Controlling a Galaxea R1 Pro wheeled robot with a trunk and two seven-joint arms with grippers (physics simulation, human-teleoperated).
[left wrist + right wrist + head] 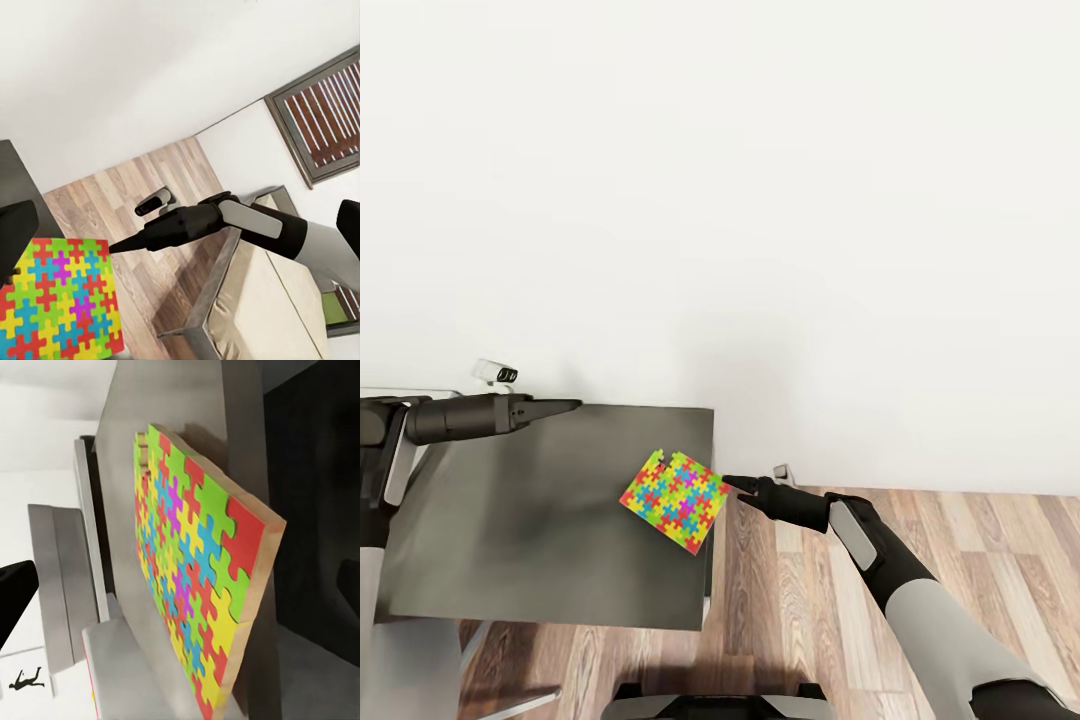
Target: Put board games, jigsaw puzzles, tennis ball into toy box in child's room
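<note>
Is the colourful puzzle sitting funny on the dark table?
Yes. The jigsaw puzzle lies turned at an angle on the dark table, with one corner poking past the edge. The right gripper sits just beside that corner.

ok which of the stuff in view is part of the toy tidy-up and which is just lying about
Part of the job:
- jigsaw puzzle
- table it lies on
- right pincer at the puzzle's edge
- bed

Just there:
- window
- wood floor
- wall

bright, even light | soft shadows | wall overexposed | sharp render
</note>
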